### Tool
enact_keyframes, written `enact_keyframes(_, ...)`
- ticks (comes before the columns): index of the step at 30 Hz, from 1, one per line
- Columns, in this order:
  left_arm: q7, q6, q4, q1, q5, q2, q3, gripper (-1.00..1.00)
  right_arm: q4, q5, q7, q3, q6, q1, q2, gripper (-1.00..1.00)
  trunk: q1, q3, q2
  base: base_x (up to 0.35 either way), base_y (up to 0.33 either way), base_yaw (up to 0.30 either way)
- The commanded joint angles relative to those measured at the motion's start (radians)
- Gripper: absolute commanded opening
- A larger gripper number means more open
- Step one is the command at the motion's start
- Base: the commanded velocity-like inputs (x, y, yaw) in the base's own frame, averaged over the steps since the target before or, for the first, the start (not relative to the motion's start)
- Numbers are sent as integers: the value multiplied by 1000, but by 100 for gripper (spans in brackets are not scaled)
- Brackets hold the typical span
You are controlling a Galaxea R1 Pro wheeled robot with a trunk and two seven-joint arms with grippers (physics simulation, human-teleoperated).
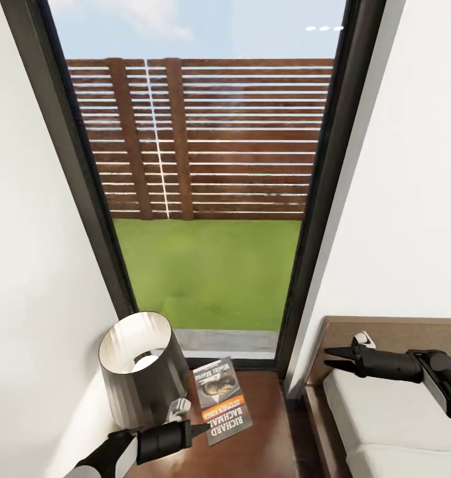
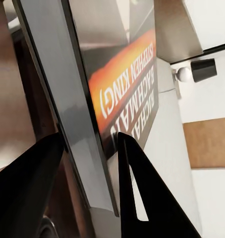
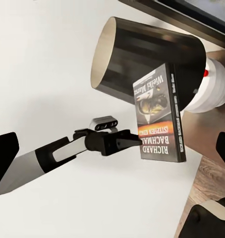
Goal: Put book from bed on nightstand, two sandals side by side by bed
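The book (image 1: 222, 398), dark grey with an orange band, hangs tilted over the reddish-brown nightstand (image 1: 272, 425). My left gripper (image 1: 202, 428) is shut on its lower edge. In the left wrist view both black fingers clamp the book (image 2: 117, 74). The right wrist view shows the book (image 3: 159, 116) held by the left gripper (image 3: 135, 141) in front of the lamp. I cannot tell whether the book touches the nightstand. My right gripper (image 1: 331, 358) hovers open over the bed (image 1: 385, 411), near the headboard, with nothing in it. The sandals are out of view.
A lamp (image 1: 136, 365) with a dark metallic shade stands on the nightstand's left side, close to the book. White walls flank a tall dark-framed window (image 1: 205, 199) straight ahead. The wooden headboard (image 1: 398, 332) runs along the right wall.
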Motion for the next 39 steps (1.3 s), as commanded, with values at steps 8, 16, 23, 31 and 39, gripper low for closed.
enact_keyframes(8, -2, 9, -2, -1, -8, 0, 12, -100, 0, -5, 2, 0, 11, -1, -2, 100, 8, -9, -16, 0, 0, 0)
enact_keyframes(16, -2, 9, -2, -1, -8, 0, 12, -100, 0, -5, 2, -1, 12, -1, -3, 100, 39, -34, -72, 0, 0, 0)
enact_keyframes(23, -3, 10, -2, -1, -8, 1, 12, -100, 0, -5, 2, -14, 12, -1, -11, 100, 66, -56, -121, 0, 0, 0)
enact_keyframes(31, -5, 11, -2, -1, -8, 0, 12, -100, 0, -5, 2, -28, 12, -1, -13, 100, 96, -81, -177, 0, 0, 0)
enact_keyframes(39, -5, 11, -2, -1, -8, 0, 12, -100, 0, -5, 2, -28, 12, -1, -16, 100, 127, -106, -233, 0, 0, 0)
